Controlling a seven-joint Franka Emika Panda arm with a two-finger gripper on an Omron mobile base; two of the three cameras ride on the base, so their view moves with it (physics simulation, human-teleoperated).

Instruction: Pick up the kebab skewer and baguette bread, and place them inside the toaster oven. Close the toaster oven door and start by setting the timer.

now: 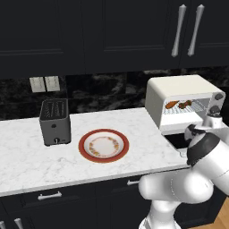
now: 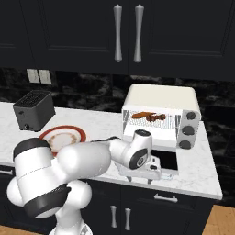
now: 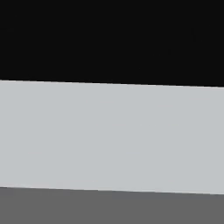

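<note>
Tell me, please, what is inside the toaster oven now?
Inside the toaster oven, the baguette bread and the kebab skewer lie side by side on the wire rack. The toaster oven door hangs open; the arm covers part of it.

toaster oven (image 2: pixel 160 98): right of centre, on worktop (image 2: pixel 202 165)
door (image 2: pixel 167 160): folded down flat
rack: baguette bread (image 2: pixel 140 115) left, kebab skewer (image 2: pixel 156 117) right, touching
plate (image 2: pixel 75 134): left, behind arm
slot toaster (image 2: pixel 32 110): far left

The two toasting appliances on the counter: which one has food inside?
The cream-white toaster oven on the right: the baguette bread and kebab skewer lie on its rack. The dark grey slot toaster shows none.
</note>
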